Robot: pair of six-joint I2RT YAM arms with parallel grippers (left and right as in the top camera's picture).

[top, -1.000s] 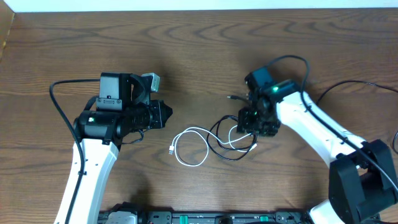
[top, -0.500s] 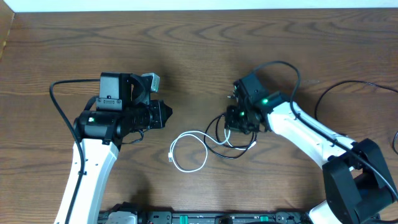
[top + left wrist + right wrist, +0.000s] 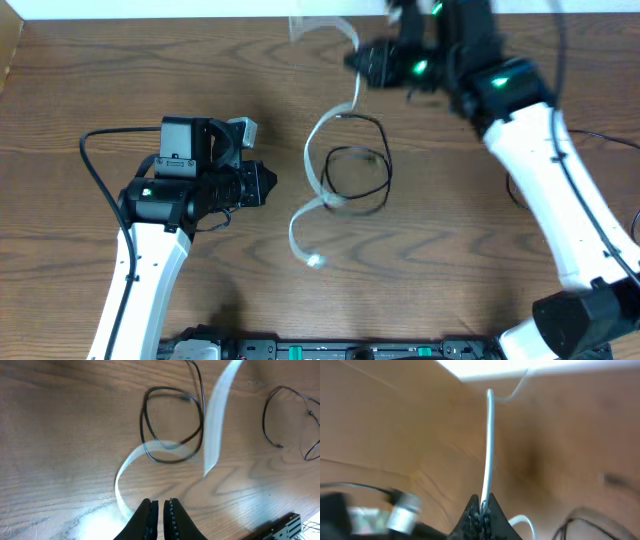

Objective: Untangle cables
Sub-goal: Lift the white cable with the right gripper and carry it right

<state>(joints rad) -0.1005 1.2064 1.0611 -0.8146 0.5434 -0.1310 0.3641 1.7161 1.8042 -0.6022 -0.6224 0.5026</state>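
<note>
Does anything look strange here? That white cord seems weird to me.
Yes. The white cable is pinched in the right gripper and held high, so it shows as a smeared, blurred ribbon dangling across the looped black cable.

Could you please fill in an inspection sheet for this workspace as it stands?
Surface: brown wooden table.
Job's things: white cable hangs blurred from the right gripper; black cable lies looped on the table; the two overlap in view.
Clutter: nothing seen.
Grippers: right gripper raised, shut on the white cable; left gripper shut, empty.
Cables: left arm wire arcs beside its arm; thin black wire lies at the right.
Surroundings: white band beyond the far edge.
</note>
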